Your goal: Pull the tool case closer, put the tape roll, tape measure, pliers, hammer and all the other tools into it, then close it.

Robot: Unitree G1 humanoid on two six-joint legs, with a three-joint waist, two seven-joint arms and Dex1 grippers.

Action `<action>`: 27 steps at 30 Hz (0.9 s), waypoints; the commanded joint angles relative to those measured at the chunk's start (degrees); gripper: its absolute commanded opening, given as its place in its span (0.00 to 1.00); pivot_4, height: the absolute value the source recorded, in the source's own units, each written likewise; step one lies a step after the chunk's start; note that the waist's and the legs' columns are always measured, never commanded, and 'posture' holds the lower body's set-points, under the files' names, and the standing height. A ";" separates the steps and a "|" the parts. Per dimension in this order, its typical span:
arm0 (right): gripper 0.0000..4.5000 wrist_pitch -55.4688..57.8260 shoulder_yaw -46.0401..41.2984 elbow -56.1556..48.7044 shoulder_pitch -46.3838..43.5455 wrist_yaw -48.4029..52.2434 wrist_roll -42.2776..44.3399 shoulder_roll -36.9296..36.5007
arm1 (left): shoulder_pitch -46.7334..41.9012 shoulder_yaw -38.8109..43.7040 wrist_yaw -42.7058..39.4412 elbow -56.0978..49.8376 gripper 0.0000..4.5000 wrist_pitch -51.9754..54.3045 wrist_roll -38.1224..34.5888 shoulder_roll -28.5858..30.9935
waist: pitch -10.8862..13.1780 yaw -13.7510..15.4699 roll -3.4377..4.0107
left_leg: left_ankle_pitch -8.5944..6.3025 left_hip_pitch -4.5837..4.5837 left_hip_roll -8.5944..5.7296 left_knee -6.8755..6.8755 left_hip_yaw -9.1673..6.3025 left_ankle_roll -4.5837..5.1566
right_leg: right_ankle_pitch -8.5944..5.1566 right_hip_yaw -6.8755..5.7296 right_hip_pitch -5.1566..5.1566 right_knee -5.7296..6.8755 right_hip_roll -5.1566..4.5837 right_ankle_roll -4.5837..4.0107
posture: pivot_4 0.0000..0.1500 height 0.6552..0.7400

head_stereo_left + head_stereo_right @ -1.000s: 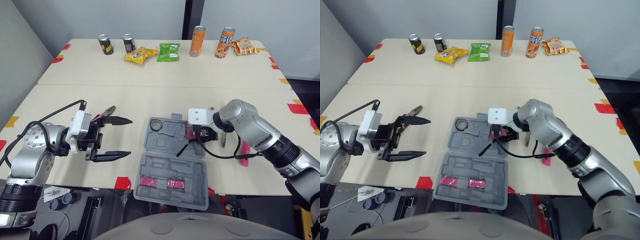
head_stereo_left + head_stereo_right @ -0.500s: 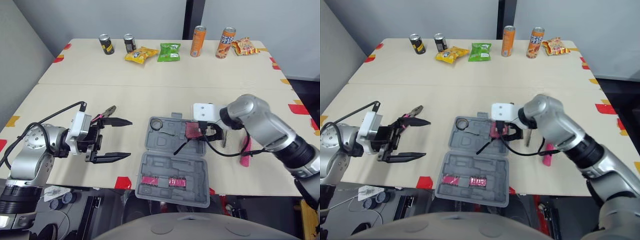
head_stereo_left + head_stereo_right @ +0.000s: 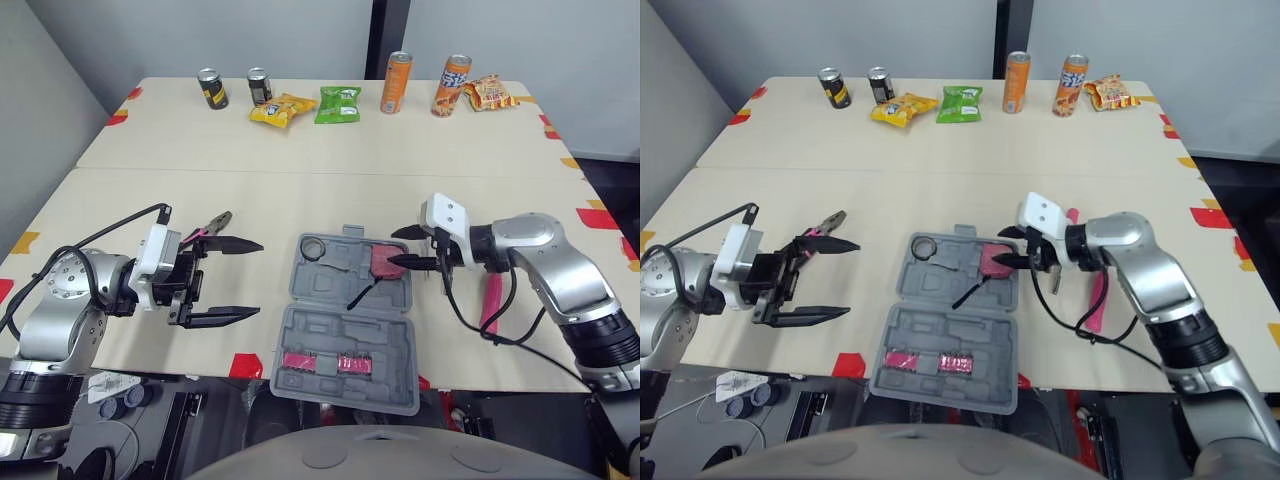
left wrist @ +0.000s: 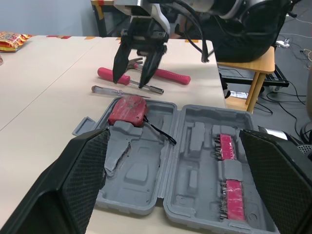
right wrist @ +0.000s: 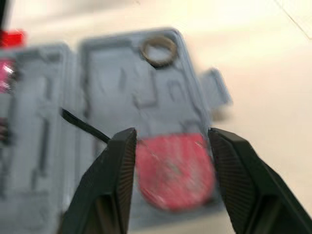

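The grey tool case (image 3: 345,320) lies open at the table's front middle. In its far half sit the red tape measure (image 3: 384,261), with its black strap trailing, and the tape roll (image 3: 313,247). My right gripper (image 3: 392,248) is open just right of the tape measure, its fingers (image 5: 117,185) either side of the tape measure (image 5: 173,168) but apart from it. The pink-handled hammer (image 3: 490,300) and a screwdriver (image 3: 446,278) lie on the table under my right arm. My left gripper (image 3: 260,277) hangs open left of the case, holding nothing. The pliers (image 3: 210,226) lie just beyond it.
Several drink cans (image 3: 395,82) and snack bags (image 3: 337,104) line the table's far edge. The case's near half holds pink bit holders (image 3: 325,362) and overhangs the front edge. Red tape marks (image 3: 245,366) dot the table's edges.
My right arm has swung out to the right and its gripper has drawn back from over the tape measure, which stays in the case. The left arm has not moved.
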 commanded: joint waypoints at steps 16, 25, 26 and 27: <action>0.40 -33.79 -5.32 25.62 2.36 2.73 3.50 8.57 | 0.20 1.47 -1.06 0.53 1.00 -1.83 -0.63 0.48 | -0.01 -0.57 -0.02 | 0.00 -0.03 -0.01 0.03 -0.06 0.02 | -0.01 -0.07 0.00 0.01 -0.01 -0.02 | 1.00 1.00; 0.40 -41.37 -3.79 34.75 1.43 4.06 2.19 10.91 | -0.40 1.00 -1.10 0.71 1.00 -1.97 -0.56 0.34 | -0.01 -0.73 -0.02 | 0.00 -0.04 -0.01 0.03 -0.07 0.02 | -0.01 -0.09 0.00 0.01 -0.01 -0.02 | 1.00 1.00; 0.40 -42.30 -3.57 36.15 1.05 4.01 1.80 11.38 | -0.49 0.96 -1.09 0.76 1.00 -1.97 -0.54 0.34 | -0.01 -0.79 -0.02 | 0.00 -0.04 -0.01 0.03 -0.07 0.02 | -0.01 -0.09 0.00 0.01 -0.01 -0.02 | 1.00 1.00; 0.40 -43.02 -3.43 37.39 0.72 3.97 1.53 11.80 | -0.53 0.93 -1.08 0.75 1.00 -1.97 -0.53 0.33 | -0.01 -0.88 -0.02 | 0.00 -0.04 0.00 0.04 -0.07 0.02 | -0.01 -0.09 0.00 0.02 -0.01 -0.02 | 1.00 1.00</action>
